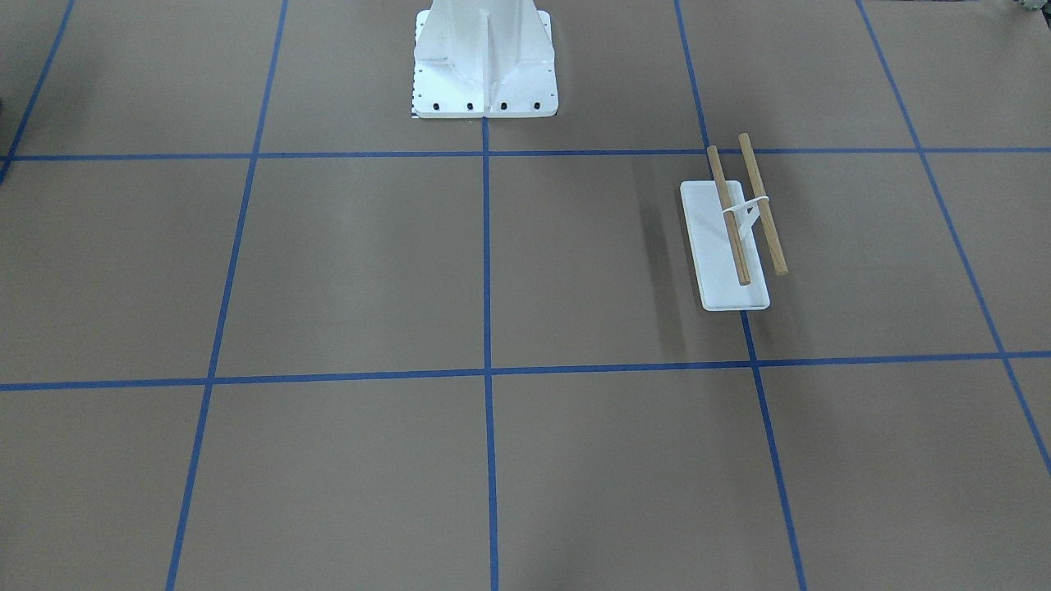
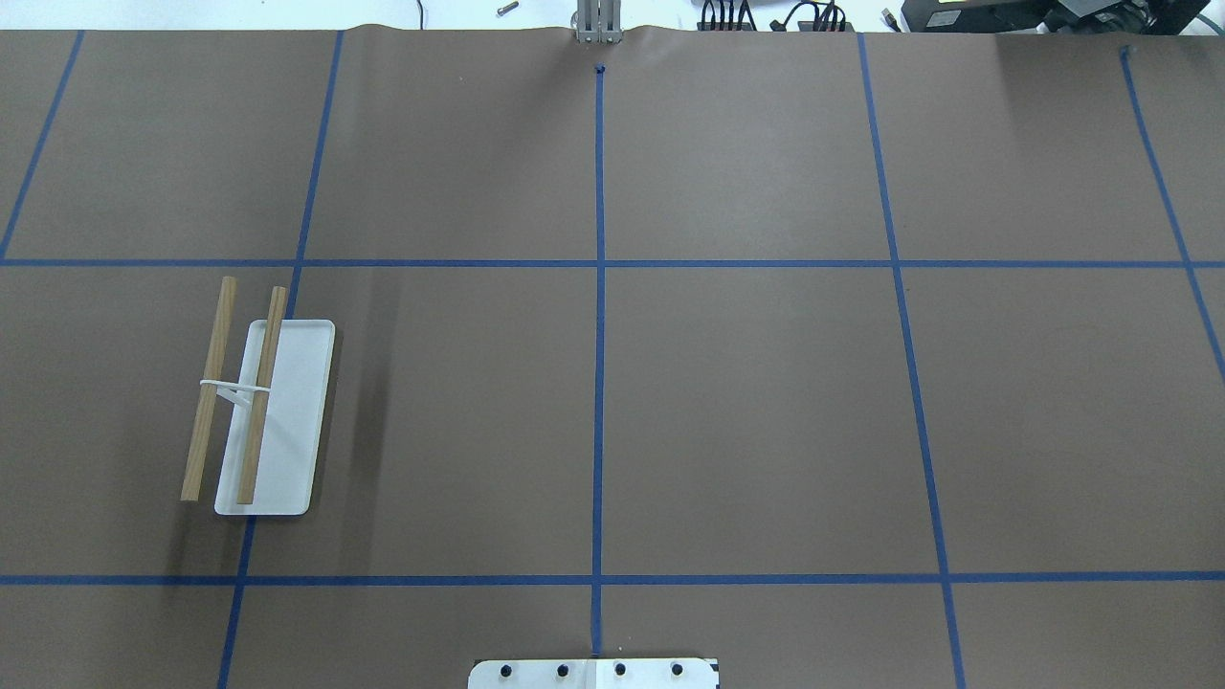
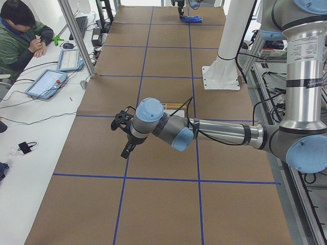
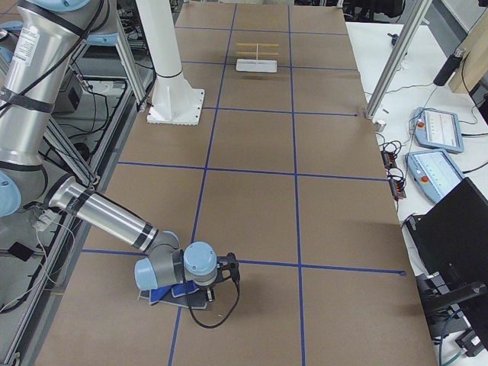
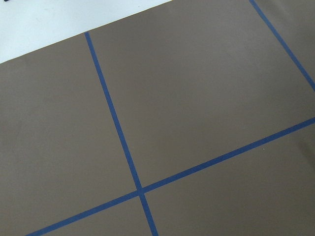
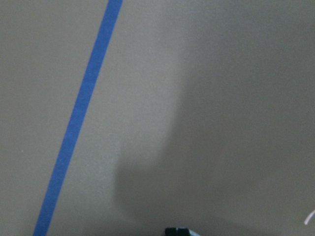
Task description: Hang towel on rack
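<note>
The rack (image 1: pixel 733 230) stands on the robot's left half of the table, with a white base plate and two wooden dowels; it also shows in the overhead view (image 2: pixel 258 411) and far off in the exterior right view (image 4: pixel 257 57). The towel (image 4: pixel 164 296), blue over dark grey, lies on the table at the robot's far right end, under the right arm's wrist; the exterior left view shows it far away (image 3: pixel 193 19). My right gripper (image 4: pixel 210 284) is down at the towel; it is shut. My left gripper (image 3: pixel 126 150) hovers above the table near the rack; it is open.
The white bolted robot pedestal (image 1: pixel 484 66) stands at the table's robot-side edge. An operator (image 3: pixel 20 35) sits at a side bench with tablets (image 3: pixel 48 81). A laptop (image 4: pixel 457 229) and pendants (image 4: pixel 435 126) lie on the bench opposite. An aluminium post (image 4: pixel 396 57) stands at the table edge.
</note>
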You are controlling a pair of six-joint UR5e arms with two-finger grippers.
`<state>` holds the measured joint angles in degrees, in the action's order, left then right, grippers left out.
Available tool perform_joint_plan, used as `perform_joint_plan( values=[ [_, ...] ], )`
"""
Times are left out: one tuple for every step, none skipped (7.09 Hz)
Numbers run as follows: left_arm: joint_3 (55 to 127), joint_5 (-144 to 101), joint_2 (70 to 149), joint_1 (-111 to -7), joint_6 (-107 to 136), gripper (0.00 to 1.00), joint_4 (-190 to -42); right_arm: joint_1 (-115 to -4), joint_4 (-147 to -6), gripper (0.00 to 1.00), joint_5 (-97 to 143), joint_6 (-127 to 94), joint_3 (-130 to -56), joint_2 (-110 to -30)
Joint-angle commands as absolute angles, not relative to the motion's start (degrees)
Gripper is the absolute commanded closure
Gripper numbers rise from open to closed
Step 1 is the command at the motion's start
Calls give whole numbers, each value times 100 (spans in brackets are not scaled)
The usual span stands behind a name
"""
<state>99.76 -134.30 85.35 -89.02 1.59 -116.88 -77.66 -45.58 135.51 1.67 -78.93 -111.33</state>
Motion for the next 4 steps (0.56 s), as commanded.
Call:
perform_joint_plan(
  values=[
    [9949, -13438, 8534, -8895, 184, 2, -11672, -7848, -4605, 100, 14007, 176, -7989, -10987],
    [9932, -13438, 8543, -8895, 185, 2, -11672, -8101, -4605, 100, 14105, 176, -8033, -10795],
    [9906, -13438, 8543, -8895, 185, 2, -11672, -8191, -4632, 100, 14115, 176, -8042, -10506],
    [9905, -13447, 8543, -8895, 185, 2, -11681, -8426, -4919, 100, 14107, 176, -8051, -10068]
  ],
)
